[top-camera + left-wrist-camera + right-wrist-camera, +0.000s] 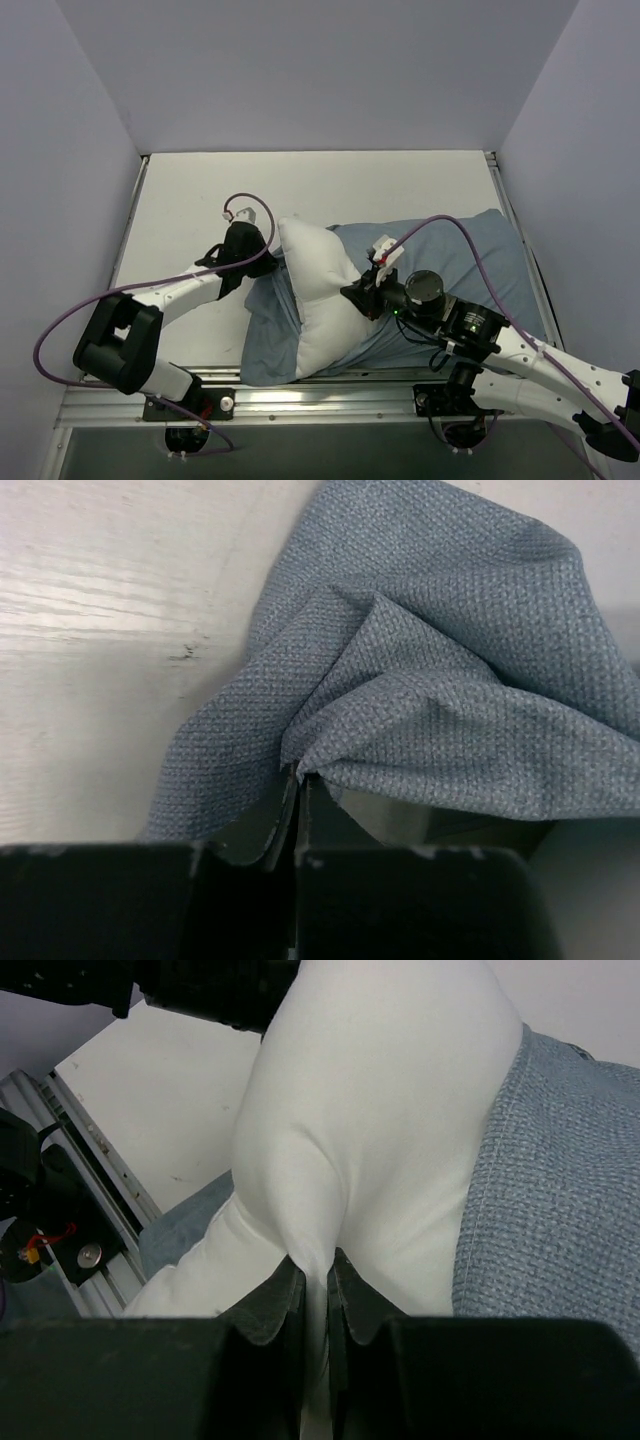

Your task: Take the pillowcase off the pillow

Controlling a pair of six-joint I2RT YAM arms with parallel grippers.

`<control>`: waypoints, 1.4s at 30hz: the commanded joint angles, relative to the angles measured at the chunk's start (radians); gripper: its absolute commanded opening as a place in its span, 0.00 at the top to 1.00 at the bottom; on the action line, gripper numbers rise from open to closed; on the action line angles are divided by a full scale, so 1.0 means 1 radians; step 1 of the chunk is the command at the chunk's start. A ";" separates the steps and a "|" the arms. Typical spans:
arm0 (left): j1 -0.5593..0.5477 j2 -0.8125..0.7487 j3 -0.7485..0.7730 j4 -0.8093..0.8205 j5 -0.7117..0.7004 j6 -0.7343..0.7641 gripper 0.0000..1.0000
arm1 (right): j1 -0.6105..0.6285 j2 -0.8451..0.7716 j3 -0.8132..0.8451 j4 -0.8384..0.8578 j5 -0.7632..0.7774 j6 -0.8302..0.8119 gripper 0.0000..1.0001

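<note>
Right wrist view: the right gripper (315,1265) has its two dark fingers set nearly together on a pinched ridge of the pillow (380,1110), a plump, plain white cushion that bulges up and away from the fingertips. Just beside this fold, on the picture's right, runs the hemmed edge of the pillowcase (560,1190), a slate-blue woven fabric, plain on the face that shows. The white end of the pillow stands bare out of it.

Left wrist view: the left gripper (300,780) is closed tight on a gathered tuck of the same blue cloth, which fans out from the fingertips in creased folds over the white table (100,630).

Top external view: the pillow lies across the middle of the table between the two grippers, its near end by the front rail (330,385). The pillowcase spreads from under it toward the right rear and also trails along its left side, where the left gripper holds it. A small white-and-red cable mount sits on top of the right gripper.
</note>
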 commanded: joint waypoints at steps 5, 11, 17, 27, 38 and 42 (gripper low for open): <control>0.013 0.016 -0.100 0.379 0.209 -0.146 0.77 | -0.005 0.076 0.072 0.133 -0.053 -0.008 1.00; 0.032 -0.297 -0.072 0.119 0.111 -0.133 0.16 | -0.006 0.136 0.153 0.047 0.129 0.029 0.48; 0.049 -0.535 -0.002 -0.371 -0.067 -0.114 0.06 | -0.054 0.101 0.233 -0.173 0.377 0.138 0.12; -0.022 -0.517 0.061 -0.305 0.264 0.002 0.06 | -0.193 0.039 0.195 -0.471 0.545 0.371 0.09; -0.172 -0.132 0.215 -0.030 0.005 0.311 0.05 | -0.264 0.153 0.009 -0.186 0.308 0.310 0.10; -0.213 -0.095 0.076 0.034 0.187 0.139 0.09 | -0.347 0.349 0.081 0.023 0.205 0.160 0.14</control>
